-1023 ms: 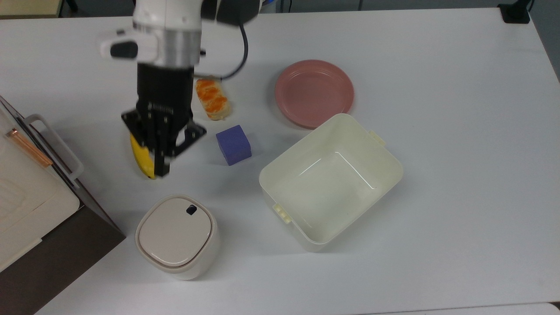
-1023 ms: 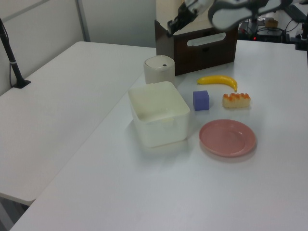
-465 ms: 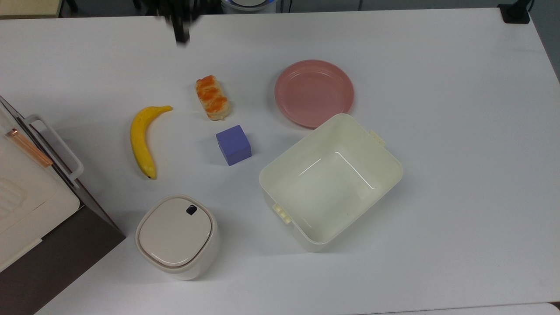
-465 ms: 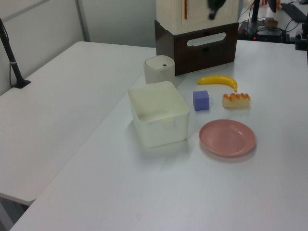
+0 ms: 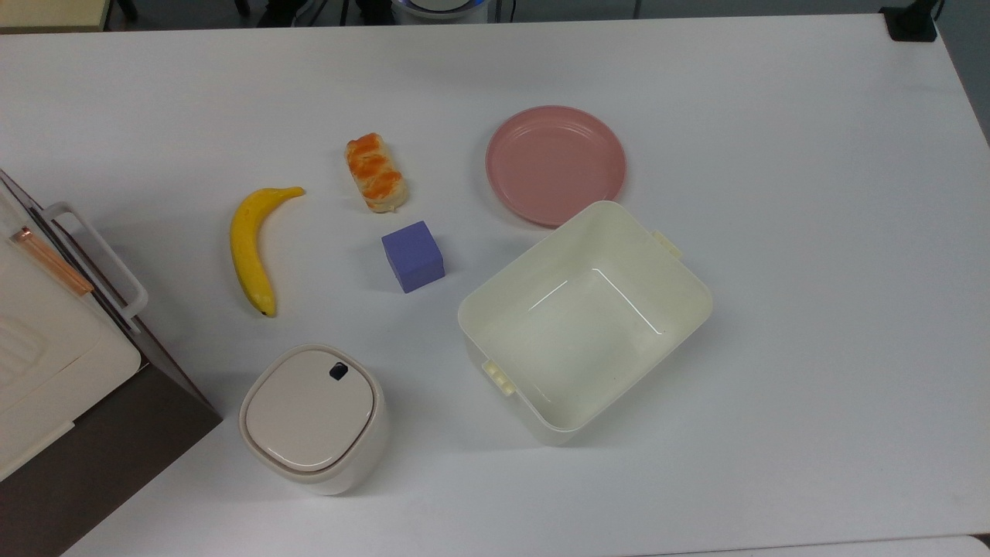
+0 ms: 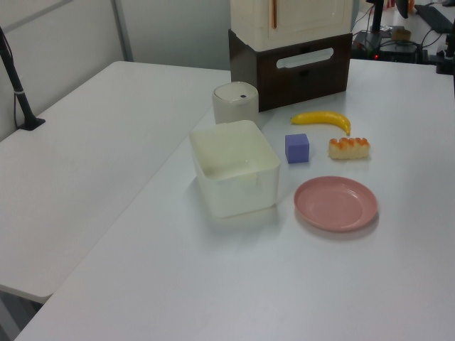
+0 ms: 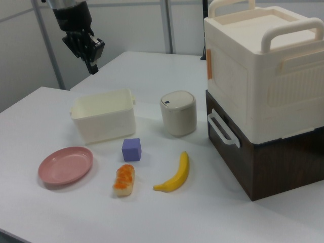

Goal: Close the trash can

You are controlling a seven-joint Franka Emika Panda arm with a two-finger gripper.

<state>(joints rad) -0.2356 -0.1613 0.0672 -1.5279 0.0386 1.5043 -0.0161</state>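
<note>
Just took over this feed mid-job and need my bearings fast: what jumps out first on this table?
The trash can stands near the top view's lower left with its beige lid down flat, beside the big lidless cream tub. The gripper hangs high above the table at the right view's upper left, far from the can, fingers together. A banana, a purple cube, a pastry and a pink plate lie scattered between.

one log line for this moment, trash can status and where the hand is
trash can: lid down, shut | hand: raised, away over the table's far side, holding nothing | banana: on table
</note>
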